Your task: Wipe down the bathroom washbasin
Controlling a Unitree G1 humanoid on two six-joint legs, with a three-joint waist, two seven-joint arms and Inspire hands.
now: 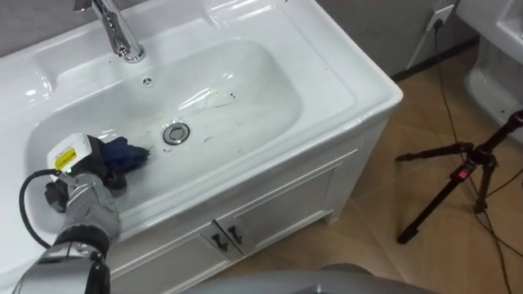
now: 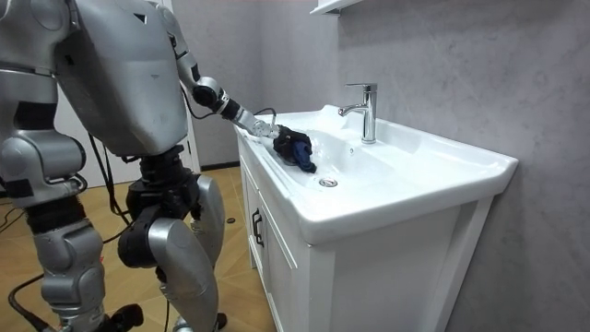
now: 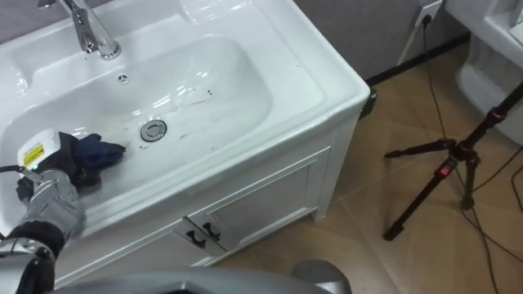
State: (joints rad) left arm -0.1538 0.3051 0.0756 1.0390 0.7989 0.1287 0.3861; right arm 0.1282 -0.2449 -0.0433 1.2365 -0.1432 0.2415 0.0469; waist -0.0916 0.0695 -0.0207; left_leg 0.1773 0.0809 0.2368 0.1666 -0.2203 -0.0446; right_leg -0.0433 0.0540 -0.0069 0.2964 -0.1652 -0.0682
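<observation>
You are looking down into a white basin (image 1: 245, 77) that runs from the upper left of the frame towards the centre, set on a white cabinet (image 1: 282, 204) with two small dark door handles. A chrome tap (image 1: 117, 31) stands at the back rim, top left. The drain (image 1: 175, 133) sits in the basin floor, left of centre.

The robot's left hand (image 1: 80, 167) comes in at the lower left, over the front rim and down into the bowl. Its fingers are closed round a bunched dark blue cloth (image 1: 131, 153), which lies against the basin floor just left of the drain. The cloth pokes out ahead of the hand, so the fabric, not the hand, meets the porcelain. In the room view the robot stands close against the cabinet's front with this arm stretched out and angled down, which looks like the reach needed to press into the bowl.

Thin wet streaks and a few dark specks (image 1: 233, 96) show on the floor to the right of the drain, well apart from the cloth. By this, the wipe seems to be under way at the left end, with the right half left to do. A sweep past the drain would take you there.

A black tripod (image 1: 458, 175) stands on the wooden floor at the right edge, clear of the work.
</observation>
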